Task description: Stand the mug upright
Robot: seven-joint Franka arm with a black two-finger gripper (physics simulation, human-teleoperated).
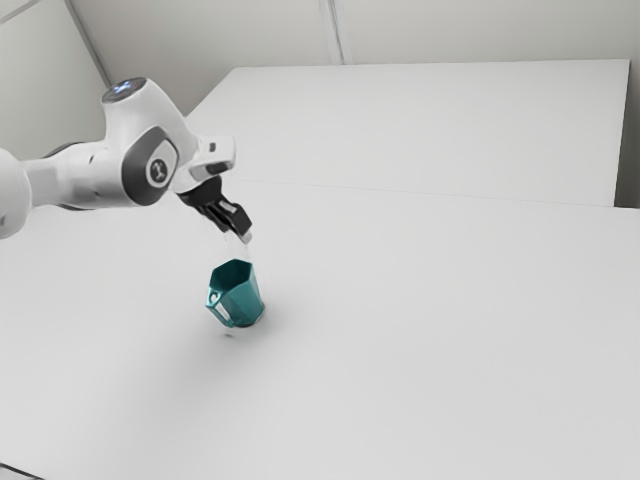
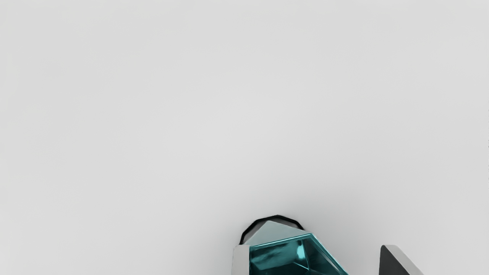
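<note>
Mug, teal and faceted, is sitting on a white table below a robot's claw, its mouth facing upward and its handle pointing toward the exterior view's left and the near side. Whether its base is resting fully flat, an onlooker is unable to tell. The claw is hanging open just above the mug, angled downward, with its two fingers standing well apart. In the wrist view, one of them is overlapping the edge of the mug's rim, though whether it is touching is unclear; the other is standing off to the far side, leaving a strip of bare table showing between itself and the teal wall. A white arm is reaching in from the exterior view's left, and a pale wall is rising behind the scene.
</note>
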